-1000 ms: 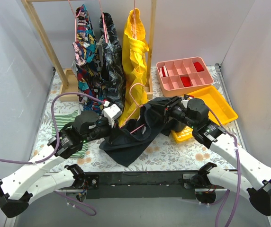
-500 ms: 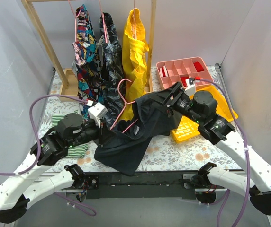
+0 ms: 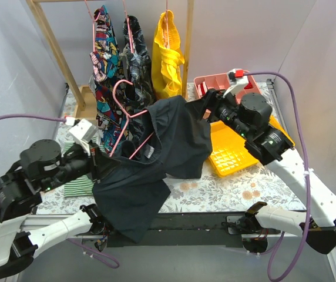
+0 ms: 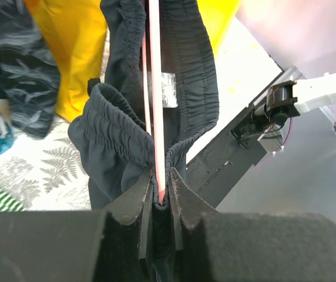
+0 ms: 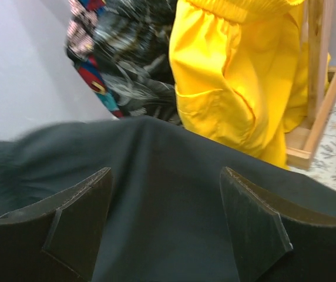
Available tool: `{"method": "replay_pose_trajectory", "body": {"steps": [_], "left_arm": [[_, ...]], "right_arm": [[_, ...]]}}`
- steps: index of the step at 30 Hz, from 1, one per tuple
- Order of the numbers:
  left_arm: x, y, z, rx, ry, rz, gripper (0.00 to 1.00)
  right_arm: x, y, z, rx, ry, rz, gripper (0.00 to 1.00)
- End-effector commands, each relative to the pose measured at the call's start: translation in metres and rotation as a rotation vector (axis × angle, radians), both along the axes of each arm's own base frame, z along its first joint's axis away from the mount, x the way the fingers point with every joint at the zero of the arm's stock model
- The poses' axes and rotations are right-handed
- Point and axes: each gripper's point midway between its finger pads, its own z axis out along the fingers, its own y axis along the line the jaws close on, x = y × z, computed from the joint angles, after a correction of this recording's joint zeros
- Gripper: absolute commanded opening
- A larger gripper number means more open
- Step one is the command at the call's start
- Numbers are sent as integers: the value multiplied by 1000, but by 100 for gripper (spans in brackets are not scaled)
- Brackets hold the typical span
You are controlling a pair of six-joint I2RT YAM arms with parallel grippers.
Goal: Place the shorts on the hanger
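The dark shorts hang stretched in the air between both arms, and one end droops over the table's front edge. The pink hanger stands with its hook up, and its wire runs into the waistband. My left gripper is shut on the hanger wire and the gathered waistband together; the jaws pinch both. My right gripper is at the shorts' upper right end. In its wrist view the fingers are wide apart, with dark cloth spread between them.
A wooden rack at the back holds a multicoloured garment, a patterned garment and a yellow garment. A pink compartment box and a yellow tray lie at the right. A green striped cloth lies at the left.
Both arms have risen, lifting the shorts and hanger off the table. The left gripper moved left and up; the right gripper moved up and back. The shorts now hang stretched.
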Motion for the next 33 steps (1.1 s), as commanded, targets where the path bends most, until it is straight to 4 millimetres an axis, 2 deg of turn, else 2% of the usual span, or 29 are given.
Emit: {"method": "replay_pose_trajectory", "body": {"steps": [1,8,13,17,21,25,28,33], "left_arm": [[-5,27,29,-11,-61,71,0],[-23,60,72,-117,-161,129,0],[-35,84,110,-214,-252,169,0],[-39,104,127,-261,-291,230,0],[-46,120,142,-306,-331,267,0],[-50,122,141,-312,-332,258,0],[-55,131,148,-343,-358,275,0],[-64,162,168,-401,-436,383,0]], "right_arm": [[20,13,-8,-122,-115,22,80],[32,29,-16,-159,-158,61,80],[29,38,-29,-159,-141,100,79],[28,42,-40,-169,-123,110,78],[23,46,-48,-168,-112,123,77],[22,47,-55,-179,-107,124,77],[22,48,-63,-188,-96,123,77],[20,47,-76,-203,-77,128,77]]}}
